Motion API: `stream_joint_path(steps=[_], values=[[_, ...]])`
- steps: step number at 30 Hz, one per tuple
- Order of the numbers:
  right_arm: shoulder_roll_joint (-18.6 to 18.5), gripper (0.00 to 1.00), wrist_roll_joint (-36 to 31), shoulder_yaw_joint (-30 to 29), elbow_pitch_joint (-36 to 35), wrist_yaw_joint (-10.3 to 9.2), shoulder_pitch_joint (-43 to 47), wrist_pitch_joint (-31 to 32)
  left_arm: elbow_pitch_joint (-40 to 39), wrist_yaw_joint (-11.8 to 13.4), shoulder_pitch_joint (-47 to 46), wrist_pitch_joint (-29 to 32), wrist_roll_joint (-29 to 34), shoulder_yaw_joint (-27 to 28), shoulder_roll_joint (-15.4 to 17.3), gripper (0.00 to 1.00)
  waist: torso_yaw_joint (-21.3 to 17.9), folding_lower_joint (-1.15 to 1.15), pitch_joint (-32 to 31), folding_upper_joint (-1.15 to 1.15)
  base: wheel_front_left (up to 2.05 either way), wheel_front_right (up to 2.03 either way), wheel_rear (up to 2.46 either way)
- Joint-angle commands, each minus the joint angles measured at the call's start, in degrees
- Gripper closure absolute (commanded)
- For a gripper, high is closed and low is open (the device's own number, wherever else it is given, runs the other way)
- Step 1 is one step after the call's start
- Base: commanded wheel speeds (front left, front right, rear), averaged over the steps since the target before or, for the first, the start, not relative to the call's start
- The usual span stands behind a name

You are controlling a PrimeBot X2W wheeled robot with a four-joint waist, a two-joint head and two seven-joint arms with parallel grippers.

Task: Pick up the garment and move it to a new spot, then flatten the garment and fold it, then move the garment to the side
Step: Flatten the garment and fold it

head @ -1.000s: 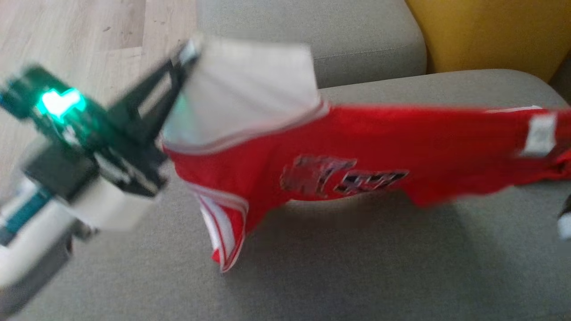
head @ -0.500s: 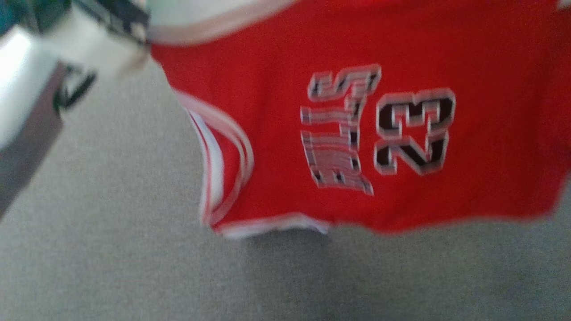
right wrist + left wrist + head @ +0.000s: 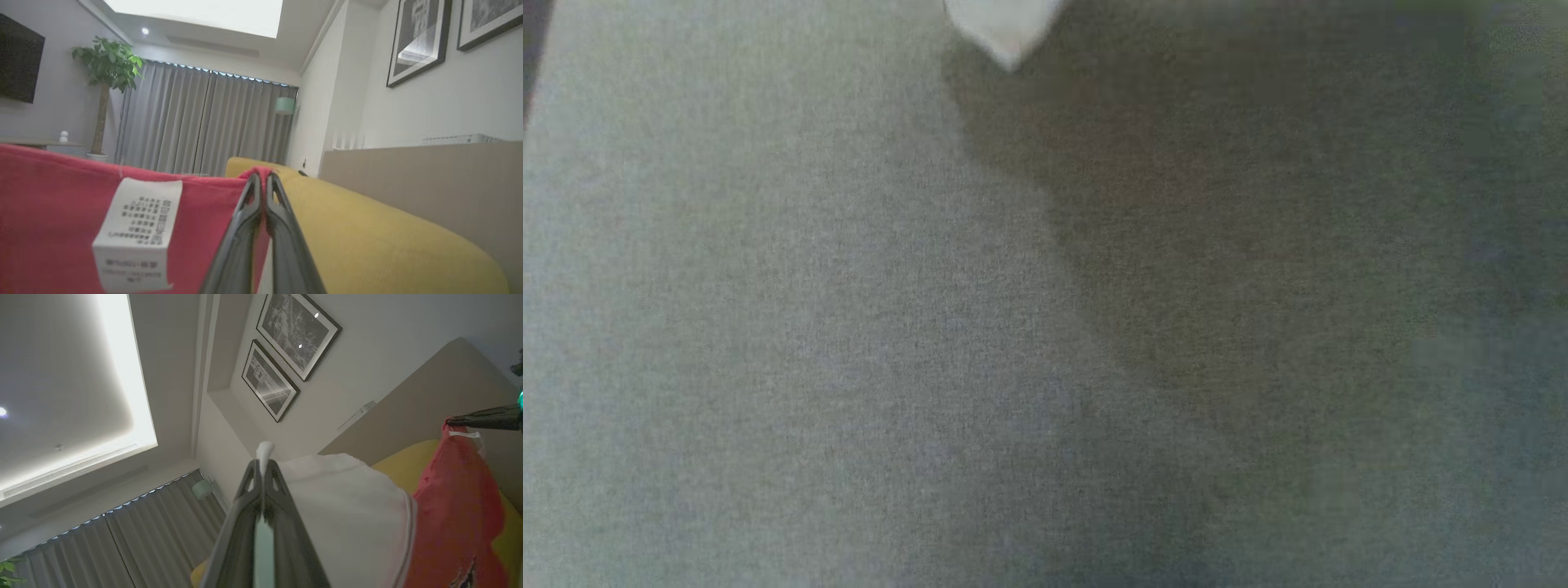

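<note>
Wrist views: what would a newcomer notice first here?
The red-and-white garment is held up off the sofa, with the left gripper shut on its white end and the right gripper shut on its red edge. Next comes the white care label at the right wrist view's lower left, with the yellow cushion behind.

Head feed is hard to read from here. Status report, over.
Both shut: left gripper on the garment, white end; right gripper on its red edge. It hangs spread between them. A yellow cushion close behind; nothing seen in the way.
</note>
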Motion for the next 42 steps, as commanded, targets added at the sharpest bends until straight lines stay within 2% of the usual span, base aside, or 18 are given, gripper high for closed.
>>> stream_joint_path(steps=[1,8,14,17,24,29,34,38,42], values=[[-0.69,1.00,-0.43,0.63,-0.99,0.39,1.00,-0.34,-1.22,-0.41,0.29,-0.01,0.30,2.39,2.21,1.00,0.71,-0.01,2.12,0.00,0.00,0.00,0.00],[0.01,1.00,-0.65,2.69,4.52,0.39,10.50,-3.20,-6.79,-1.78,16.88,-0.02,2.45,2.88,3.62,1.00,1.42,-0.01,3.45,0.00,0.00,0.00,0.00],[1.84,1.00,0.85,0.25,6.46,0.39,24.47,-4.54,-11.06,-1.64,36.51,-0.02,1.79,3.74,3.28,1.00,1.99,-0.01,-0.58,0.00,0.00,0.00,0.00],[3.64,1.00,1.18,-1.89,5.66,0.39,32.34,-4.69,-13.79,-1.48,47.23,-0.02,0.23,5.38,2.57,1.00,1.82,-0.01,-3.57,0.00,0.00,0.00,0.00],[7.73,1.00,-1.27,-9.31,-0.59,0.39,51.05,-4.76,-16.23,-1.59,66.51,-0.03,4.38,3.06,2.67,1.00,2.36,-0.01,-9.81,0.00,0.00,0.00,0.00],[11.04,1.00,-2.91,-13.56,-6.95,0.39,61.45,-3.81,-16.07,-1.07,74.27,-0.03,5.49,1.95,2.46,1.00,2.44,-0.01,-12.09,0.00,0.00,0.00,0.00],[14.43,1.00,-5.01,-15.59,-13.60,0.39,67.91,-0.43,-14.22,-1.26,80.10,-0.03,1.76,1.81,2.14,1.00,1.75,-0.01,-13.03,0.00,0.00,0.00,0.00],[16.29,1.00,-5.99,-16.30,-15.64,0.39,68.28,1.29,-13.26,-1.45,78.37,-0.03,1.91,2.23,1.56,1.00,1.43,-0.01,-12.47,0.00,0.00,0.00,0.00],[17.77,1.00,-7.22,-17.49,-16.39,0.39,66.16,2.55,-12.35,-1.75,72.74,-0.03,3.63,2.93,0.38,1.00,1.40,-0.01,-11.06,0.00,0.00,0.00,0.00]])
